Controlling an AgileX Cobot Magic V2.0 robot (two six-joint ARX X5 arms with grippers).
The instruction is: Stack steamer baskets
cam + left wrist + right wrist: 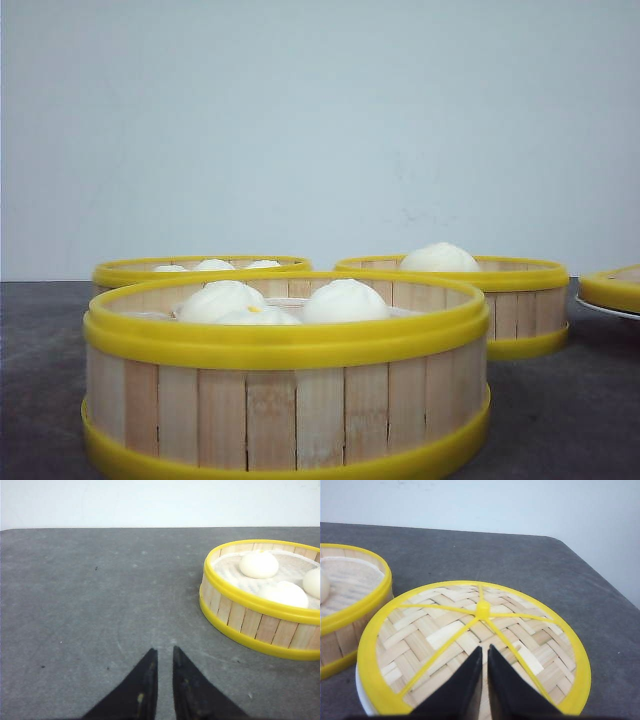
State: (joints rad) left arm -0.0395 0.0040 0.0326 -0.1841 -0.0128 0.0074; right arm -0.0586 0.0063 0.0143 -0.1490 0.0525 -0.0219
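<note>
Bench (40, 380): dark grey, matte, carrying three steamer baskets and a lid.
Near basket (285, 400): closest to the front camera, centre of the bench, three white buns (345, 300) inside.
Rear-left basket (200, 268): behind the near one, mostly hidden by it, bun tops showing over its rim.
Rear-right basket (500, 295): behind and to the right, one bun (438, 258) visible in it.
Woven lid (475, 640): round, yellow-rimmed, with yellow spokes and a small hub, resting on a white plate (362, 702); a basket (350, 605) stands just beside it.
Left pincer (165, 655): fingers nearly together with a thin slit between, holding nothing, over bare bench; a basket (260, 610) with buns lies ahead and off to one side, apart from it.
Right pincer (484, 652): fingers nearly together, gripping nothing, tips above the lid just short of its hub; contact cannot be told.
</note>
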